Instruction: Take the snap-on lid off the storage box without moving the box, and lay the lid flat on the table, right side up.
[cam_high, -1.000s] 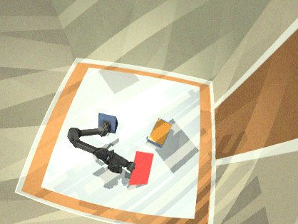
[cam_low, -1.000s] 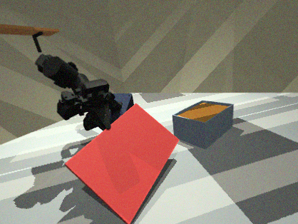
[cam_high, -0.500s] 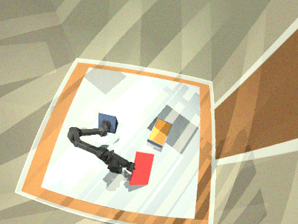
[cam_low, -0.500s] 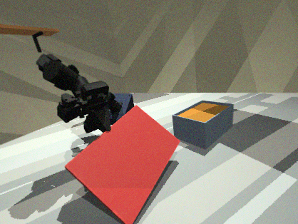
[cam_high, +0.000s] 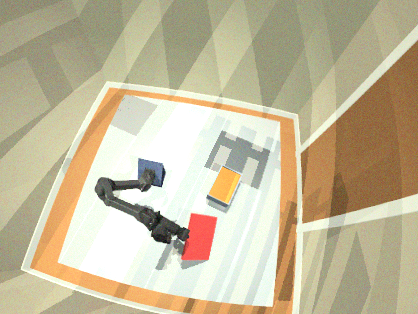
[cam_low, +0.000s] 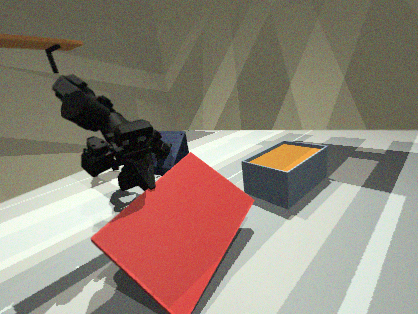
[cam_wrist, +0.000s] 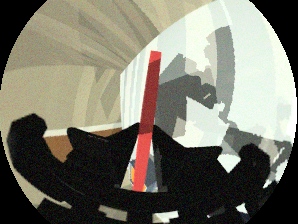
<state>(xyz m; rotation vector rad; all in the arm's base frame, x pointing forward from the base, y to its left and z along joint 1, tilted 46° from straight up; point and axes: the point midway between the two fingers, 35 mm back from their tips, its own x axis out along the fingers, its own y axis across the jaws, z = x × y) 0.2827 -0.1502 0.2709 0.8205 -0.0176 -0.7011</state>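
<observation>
The red lid (cam_high: 201, 237) (cam_low: 175, 225) (cam_wrist: 150, 95) is off the box, held tilted, its broad red face toward the exterior camera. Its lower corner is cut off by that view's bottom edge. In the wrist view it shows edge-on as a narrow strip between the fingers. My gripper (cam_high: 186, 234) (cam_low: 152, 187) (cam_wrist: 145, 125) is shut on the lid's edge. The storage box (cam_high: 218, 201) (cam_low: 267, 184), dark blue-grey with an orange inside, stands upright and open, apart from the lid. Whether the lid's lowest corner touches the table is hard to tell.
A dark blue block-like thing (cam_high: 157, 167) (cam_low: 178, 145) stands under the arm's base, partly hidden by the arm in the exterior view. The white table top (cam_high: 100, 240) has an orange border (cam_high: 47, 240). Sharp shadows cross the table.
</observation>
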